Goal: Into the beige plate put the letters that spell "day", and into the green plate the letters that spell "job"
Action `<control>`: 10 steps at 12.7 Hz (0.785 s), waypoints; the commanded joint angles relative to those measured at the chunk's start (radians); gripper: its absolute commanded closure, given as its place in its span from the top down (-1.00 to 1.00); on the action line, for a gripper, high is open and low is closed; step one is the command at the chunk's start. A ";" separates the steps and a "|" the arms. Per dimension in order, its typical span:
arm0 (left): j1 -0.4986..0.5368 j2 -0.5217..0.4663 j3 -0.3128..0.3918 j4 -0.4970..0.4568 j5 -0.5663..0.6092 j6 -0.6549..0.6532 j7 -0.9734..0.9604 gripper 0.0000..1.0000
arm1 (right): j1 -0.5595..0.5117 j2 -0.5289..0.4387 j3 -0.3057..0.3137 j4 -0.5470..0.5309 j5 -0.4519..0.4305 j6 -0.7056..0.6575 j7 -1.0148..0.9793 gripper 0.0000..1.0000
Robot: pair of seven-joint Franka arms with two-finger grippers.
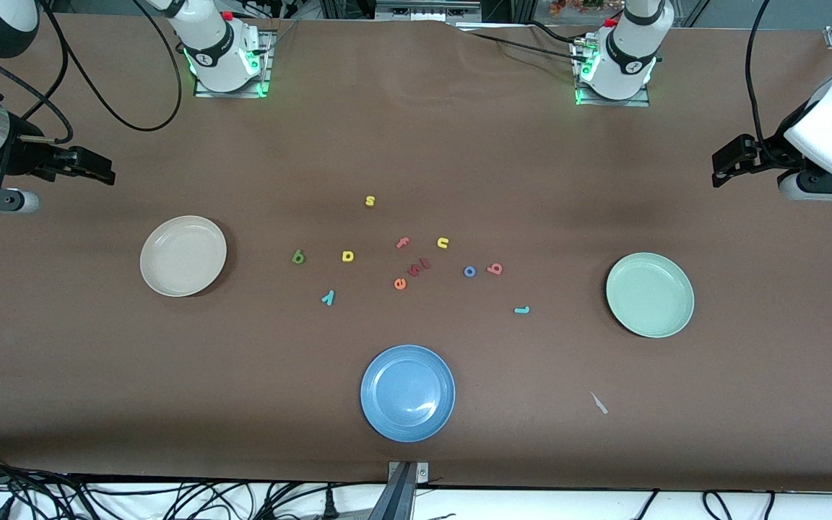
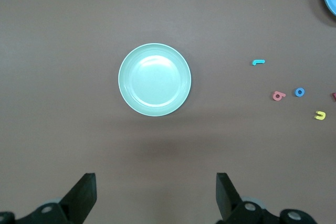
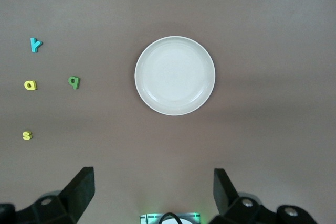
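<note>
A brown desk (image 1: 416, 144) seen from a high camera, with two robot arms waiting at its upper corners. The right claw (image 1: 102, 170) hangs at the upper left of the frame, over bare desk above the beige plate (image 1: 183, 256), its fingers spread and holding nothing; the left claw (image 1: 723, 165) hangs at the upper right, over bare desk above the green plate (image 1: 650, 294), likewise spread and empty. The beige plate sits at middle left and the green plate at middle right, both with nothing in them. Between them, small foam letters lie scattered in the centre of the frame. Toward the beige plate are a green letter (image 1: 298, 256), a yellow letter (image 1: 347, 256) just beside it, and a teal "y" (image 1: 328, 297) lower down (the yellow one is an "a"). Toward the green plate are a blue "o" (image 1: 469, 271), a salmon-red "b" (image 1: 495, 269) beside it, and a teal "j" (image 1: 522, 310) lower. A blue plate (image 1: 407, 392) sits at lower centre.
</note>
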 commanded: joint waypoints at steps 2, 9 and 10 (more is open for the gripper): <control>-0.001 0.000 0.010 0.017 -0.029 -0.023 0.012 1.00 | 0.007 0.006 -0.004 0.020 -0.005 -0.003 0.001 1.00; 0.009 0.008 0.005 0.023 -0.030 -0.026 0.026 1.00 | 0.009 0.006 -0.004 0.020 -0.008 -0.002 0.007 1.00; 0.009 0.008 0.005 0.023 -0.030 -0.026 0.026 1.00 | 0.009 0.007 -0.004 0.020 -0.008 -0.002 0.010 1.00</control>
